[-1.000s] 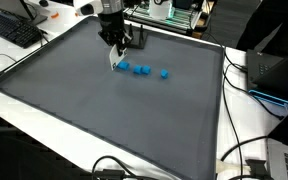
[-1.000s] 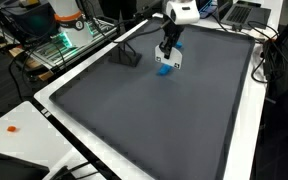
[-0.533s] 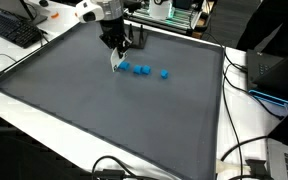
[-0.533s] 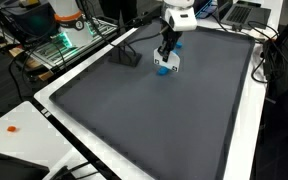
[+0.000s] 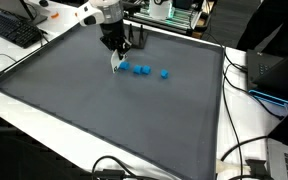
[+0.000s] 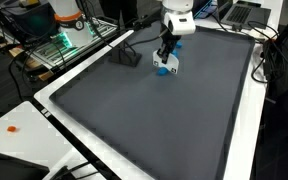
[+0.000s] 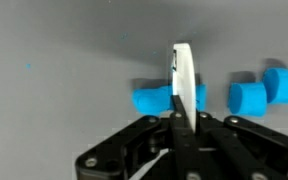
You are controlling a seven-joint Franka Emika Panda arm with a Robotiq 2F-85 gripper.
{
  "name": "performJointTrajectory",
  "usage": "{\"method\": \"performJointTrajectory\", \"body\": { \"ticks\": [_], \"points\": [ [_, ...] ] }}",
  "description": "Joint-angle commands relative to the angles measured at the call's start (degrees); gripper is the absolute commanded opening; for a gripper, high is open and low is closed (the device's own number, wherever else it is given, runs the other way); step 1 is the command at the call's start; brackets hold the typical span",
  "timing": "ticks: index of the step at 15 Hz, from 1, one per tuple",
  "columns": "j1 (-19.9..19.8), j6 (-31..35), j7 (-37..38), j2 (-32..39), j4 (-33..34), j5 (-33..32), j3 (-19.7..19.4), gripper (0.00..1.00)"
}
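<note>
My gripper point(image 5: 115, 52) hangs over the far part of a dark grey mat point(image 5: 94, 110). It is shut on a thin white flat piece point(image 7: 182, 80) held edge-on between its fingers. The piece's lower end is at the leftmost of four small blue blocks point(image 5: 124, 67), point(image 5: 142, 70), point(image 5: 164, 73) lying in a row. In the wrist view one blue block point(image 7: 152, 98) lies right behind the white piece, and two more point(image 7: 249, 98), point(image 7: 282, 83) lie to its right. In an exterior view the gripper point(image 6: 167, 50) stands above a blue block point(image 6: 162, 70).
A small black stand point(image 6: 130, 58) sits on the mat near the gripper. The mat has a raised rim point(image 5: 222, 110). A keyboard point(image 5: 14, 30) and cables point(image 5: 246, 150) lie on the white table around it. Electronics point(image 6: 69, 40) stand beyond the mat.
The gripper has moved slightly down at the mat's far side with the white piece in it. The blue blocks have not visibly moved.
</note>
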Motion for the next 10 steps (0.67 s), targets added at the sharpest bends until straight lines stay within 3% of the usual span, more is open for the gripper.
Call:
{"method": "performJointTrajectory", "body": {
  "ticks": [1,10],
  "points": [
    [-0.75,1.88,-1.02,1.99,-1.11,0.58,0.41,0.01],
    [-2.49,0.59,-3.19,1.97,-0.97,9.79,3.20,0.01]
  ]
}}
